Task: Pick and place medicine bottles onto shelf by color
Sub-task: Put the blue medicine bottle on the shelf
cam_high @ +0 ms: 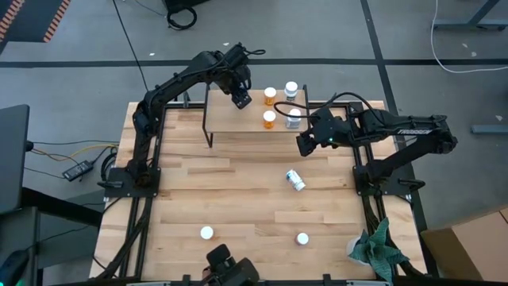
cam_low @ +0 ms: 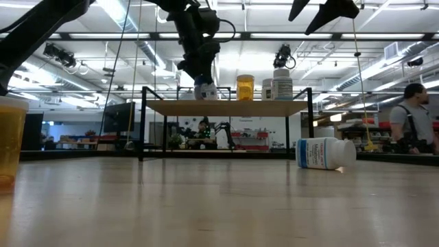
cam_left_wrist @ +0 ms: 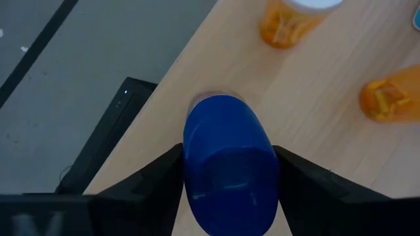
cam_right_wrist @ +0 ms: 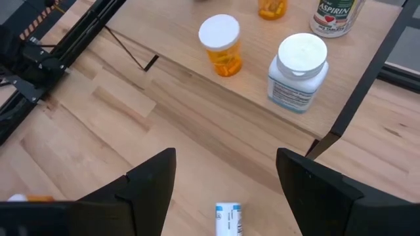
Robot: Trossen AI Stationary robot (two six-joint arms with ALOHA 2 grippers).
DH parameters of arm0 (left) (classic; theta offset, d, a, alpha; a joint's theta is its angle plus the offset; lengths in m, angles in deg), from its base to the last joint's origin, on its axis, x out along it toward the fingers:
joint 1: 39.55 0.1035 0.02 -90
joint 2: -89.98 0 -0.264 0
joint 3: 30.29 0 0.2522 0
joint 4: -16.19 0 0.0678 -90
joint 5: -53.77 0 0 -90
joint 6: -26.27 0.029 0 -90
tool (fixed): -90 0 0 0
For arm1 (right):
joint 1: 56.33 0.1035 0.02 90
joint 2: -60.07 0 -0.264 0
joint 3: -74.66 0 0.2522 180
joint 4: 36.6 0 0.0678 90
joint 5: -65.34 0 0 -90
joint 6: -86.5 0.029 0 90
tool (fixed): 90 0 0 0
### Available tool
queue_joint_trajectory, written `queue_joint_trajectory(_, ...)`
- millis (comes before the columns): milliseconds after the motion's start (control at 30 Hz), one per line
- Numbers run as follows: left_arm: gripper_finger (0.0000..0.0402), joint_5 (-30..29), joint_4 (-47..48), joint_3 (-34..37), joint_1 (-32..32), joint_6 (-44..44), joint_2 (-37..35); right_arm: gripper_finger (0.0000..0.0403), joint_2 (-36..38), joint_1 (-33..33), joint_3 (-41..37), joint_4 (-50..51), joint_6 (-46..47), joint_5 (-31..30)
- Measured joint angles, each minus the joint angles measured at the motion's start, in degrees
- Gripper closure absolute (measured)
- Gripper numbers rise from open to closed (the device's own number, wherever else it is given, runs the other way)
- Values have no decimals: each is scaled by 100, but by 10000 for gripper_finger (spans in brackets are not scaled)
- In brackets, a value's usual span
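The shelf (cam_high: 230, 119) stands at the table's far side and carries two orange medicine bottles (cam_high: 271, 95) (cam_high: 270, 119) and two white ones (cam_high: 291, 89) (cam_high: 294, 117). My left gripper (cam_high: 240, 98) hangs over the shelf's left part, part open around a blue bottle (cam_left_wrist: 226, 160). My right gripper (cam_high: 304, 145) hovers open above the table, just in front of the shelf's right end. A white bottle (cam_high: 295, 179) with a blue label lies on its side on the table below and nearer than that gripper. My left gripper has the blue bottle's round body (cam_left_wrist: 190, 164) between its two fingers (cam_left_wrist: 157, 177), one on each side. The fingers come steeply from above. The bottle stands about upright below them, its lower end (cam_low: 204, 95) down at the shelf board, close to the board's edge.
Two white-capped bottles (cam_high: 206, 233) (cam_high: 302, 238) stand near the table's front edge; one of them shows as an orange body (cam_low: 10, 140) close to the low camera. A green cloth (cam_high: 377, 248) lies at the front right corner. A person (cam_low: 411, 120) stands in the room behind.
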Motion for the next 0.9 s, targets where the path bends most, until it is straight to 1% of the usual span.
queue_joint_trajectory(167, 181, 2, 0, 0, -2, 51, 0, 132, 0, 0, 0, 0, -13, 0)
queue_joint_trajectory(500, 161, 13, -1, 0, -1, 137, 0, 132, 0, 0, 0, 0, -35, 0)
queue_joint_trajectory(633, 159, 216, 0, 0, 0, 136, 0, 132, 0, 0, 0, 0, -35, 0)
queue_joint_trajectory(833, 159, 203, -36, 0, -2, 141, 0, 132, 0, 0, 0, 0, -35, 0)
queue_joint_trajectory(900, 158, 79, -119, 0, -2, 143, 0, 132, 0, 0, 0, 0, -35, 0)
